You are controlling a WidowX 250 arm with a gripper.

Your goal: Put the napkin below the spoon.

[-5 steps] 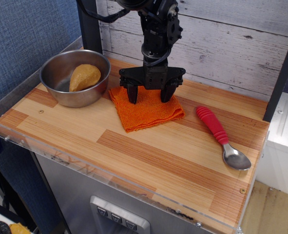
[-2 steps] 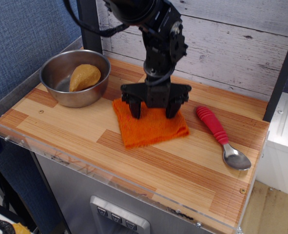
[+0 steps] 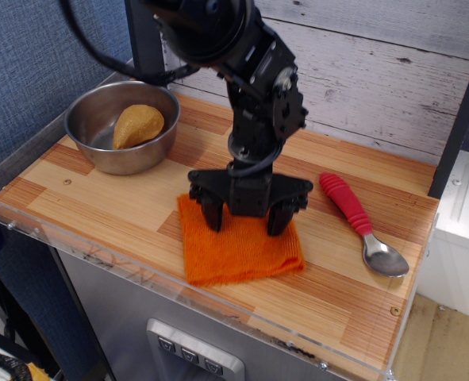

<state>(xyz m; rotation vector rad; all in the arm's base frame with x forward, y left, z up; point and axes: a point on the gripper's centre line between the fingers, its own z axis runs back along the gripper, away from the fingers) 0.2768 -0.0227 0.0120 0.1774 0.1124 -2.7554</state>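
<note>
The orange napkin [image 3: 238, 252] lies flat near the front edge of the wooden table, left of the spoon. The spoon [image 3: 359, 221] has a red ribbed handle and a metal bowl, and lies at the right with the bowl pointing to the front. My black gripper [image 3: 246, 217] points straight down over the napkin's far edge. Its fingers are spread wide and their tips rest on the cloth. The far edge of the napkin is hidden behind the fingers.
A steel bowl [image 3: 86, 144] with a tan lump [image 3: 137, 125] in it stands at the back left. The wooden table [image 3: 99, 202] has a clear plastic rim along the front. A white plank wall stands behind, with a dark post at the right.
My gripper has moved toward the front of the table with its fingers spread. The napkin has slid forward with it, from next to the bowl to near the front edge.
</note>
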